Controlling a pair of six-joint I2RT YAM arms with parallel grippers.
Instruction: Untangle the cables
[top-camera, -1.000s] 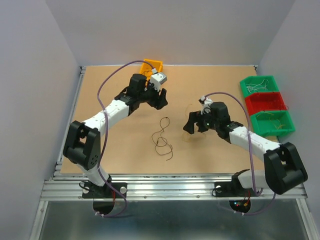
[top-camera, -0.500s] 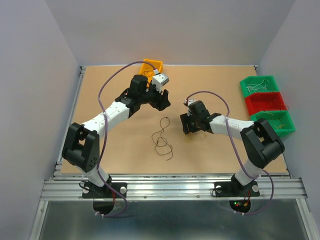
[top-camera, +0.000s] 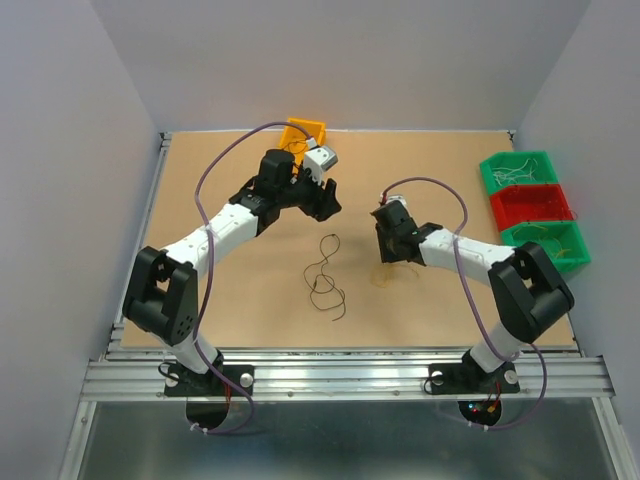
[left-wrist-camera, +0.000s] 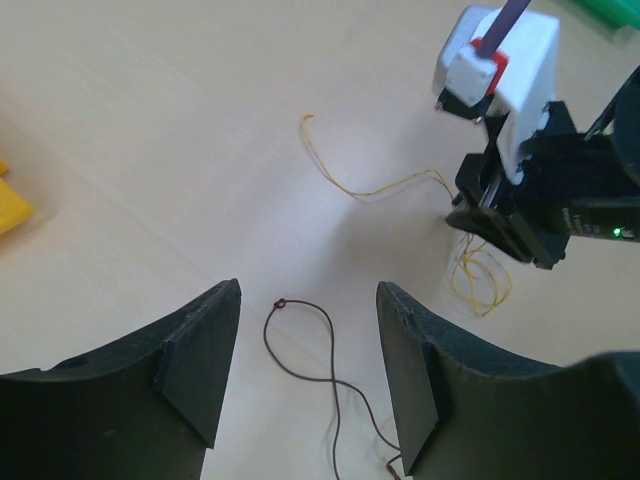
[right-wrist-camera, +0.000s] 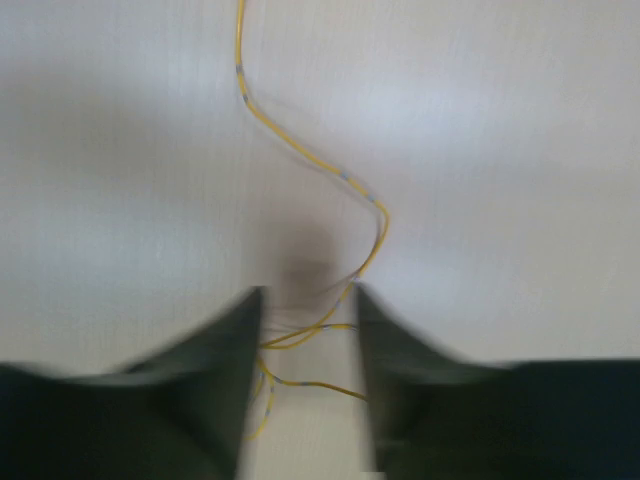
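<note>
The thin yellow curly wire (right-wrist-camera: 300, 152) lies on the tan tabletop (top-camera: 450, 170), apart from the dark brown curly wire (top-camera: 320, 268) to its left. My right gripper (right-wrist-camera: 305, 300) sits over its looped end, fingers narrow; I cannot tell whether they pinch it. My left gripper (left-wrist-camera: 310, 290) hangs wide and empty. The hair-thin strand could slip out, or a lift could tighten the loops.

The tan worktop (top-camera: 240, 300) carries a dark brown cable (top-camera: 325, 275) looped near its middle, with a yellow cable (top-camera: 383, 277) to its right. An orange bin (top-camera: 305, 130) sits at the far edge. Along the right edge stand the far green bin (top-camera: 517, 168), red bin (top-camera: 530, 205) and near green bin (top-camera: 545, 243).
</note>
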